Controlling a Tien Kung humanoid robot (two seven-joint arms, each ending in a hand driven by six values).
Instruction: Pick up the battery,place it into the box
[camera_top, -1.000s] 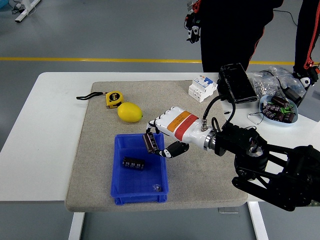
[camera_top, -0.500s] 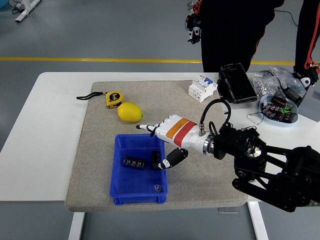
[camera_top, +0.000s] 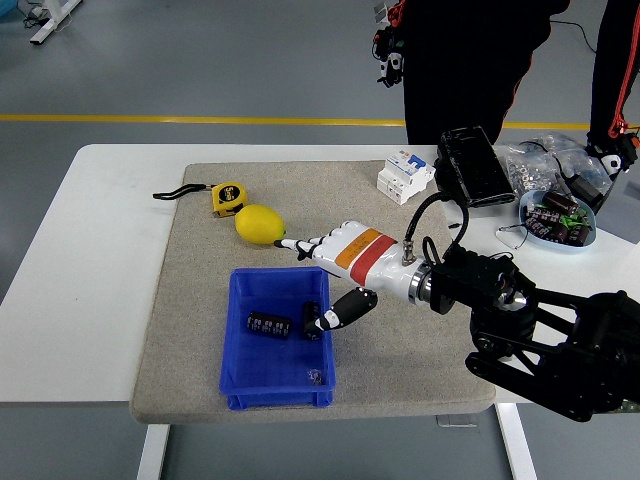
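A blue box (camera_top: 243, 385) sits on the grey mat near the front. Two dark cylindrical batteries lie inside it: one (camera_top: 267, 325) in the middle, another (camera_top: 311, 320) against the right wall. My right hand (camera_top: 318, 278) hovers over the box's right rim with fingers spread and empty, the thumb (camera_top: 345, 308) just right of the second battery. The left arm is out of view.
A lemon (camera_top: 260, 224) and a yellow tape measure (camera_top: 227, 198) lie behind the box. A white circuit breaker (camera_top: 404, 176), a black case (camera_top: 473, 165), and a bowl of parts (camera_top: 556, 220) are at the back right. A person (camera_top: 470, 60) stands at the far side.
My right hand held a battery over the box's right rim, then opened. The battery now lies in the box by the right wall and the hand has stayed at about the same height.
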